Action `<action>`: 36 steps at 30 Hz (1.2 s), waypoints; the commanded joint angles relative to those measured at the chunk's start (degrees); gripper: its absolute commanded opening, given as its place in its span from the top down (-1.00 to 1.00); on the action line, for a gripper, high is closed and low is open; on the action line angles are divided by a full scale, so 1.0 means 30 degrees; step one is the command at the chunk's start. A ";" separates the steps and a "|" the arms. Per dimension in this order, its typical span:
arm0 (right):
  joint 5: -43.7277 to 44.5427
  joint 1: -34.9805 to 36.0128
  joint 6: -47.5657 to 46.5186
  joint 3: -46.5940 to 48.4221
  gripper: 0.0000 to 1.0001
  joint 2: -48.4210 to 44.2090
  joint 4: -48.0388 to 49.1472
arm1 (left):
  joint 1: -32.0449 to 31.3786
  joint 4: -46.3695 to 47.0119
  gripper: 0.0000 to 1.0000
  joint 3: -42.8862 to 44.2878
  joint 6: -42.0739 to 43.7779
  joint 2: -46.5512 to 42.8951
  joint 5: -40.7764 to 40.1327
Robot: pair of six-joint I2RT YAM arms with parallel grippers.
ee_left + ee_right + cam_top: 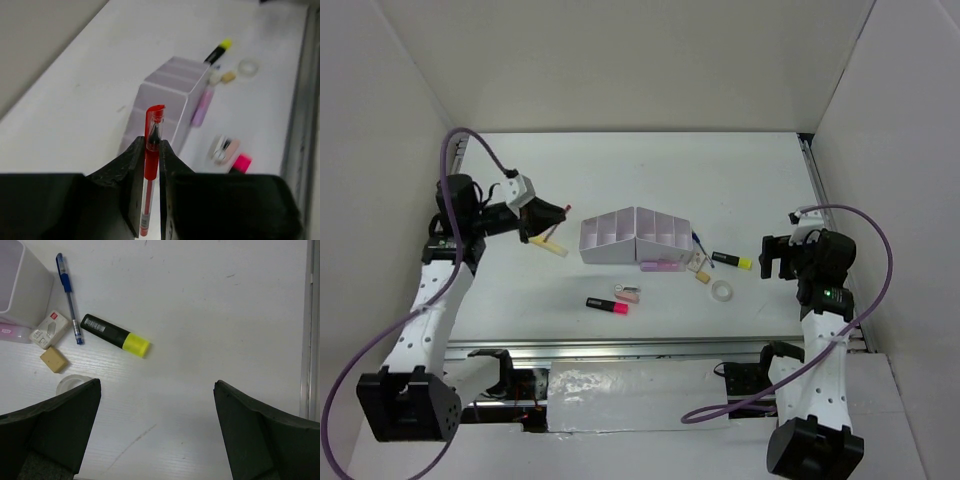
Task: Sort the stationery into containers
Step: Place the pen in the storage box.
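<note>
White table [750,170], perhaps scuffed; pale walls [620,60]

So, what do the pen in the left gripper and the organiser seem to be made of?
Red pen: probably plastic. The cap is glossy, translucent red, and the lower barrel looks clear, with a red refill inside.
White organiser: probably thin plastic. Its walls are smooth and matte, and appear slightly translucent in the left wrist view.
</note>
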 commanded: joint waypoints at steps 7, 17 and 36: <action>-0.0267 0.0079 0.0850 0.1617 -1.00 0.1082 0.0847 | -0.5207 2.2225 1.00 -0.5746 -1.7141 0.0253 -0.4088; -0.0181 0.0137 0.0969 0.2584 -1.00 0.2255 0.0526 | -0.7057 2.7000 1.00 -0.4545 -1.8868 0.5205 -0.8018; -0.0032 0.0108 0.0353 0.3372 -0.99 0.3807 0.0057 | -0.7291 3.0634 0.95 -0.4660 -2.1477 0.9864 -0.9190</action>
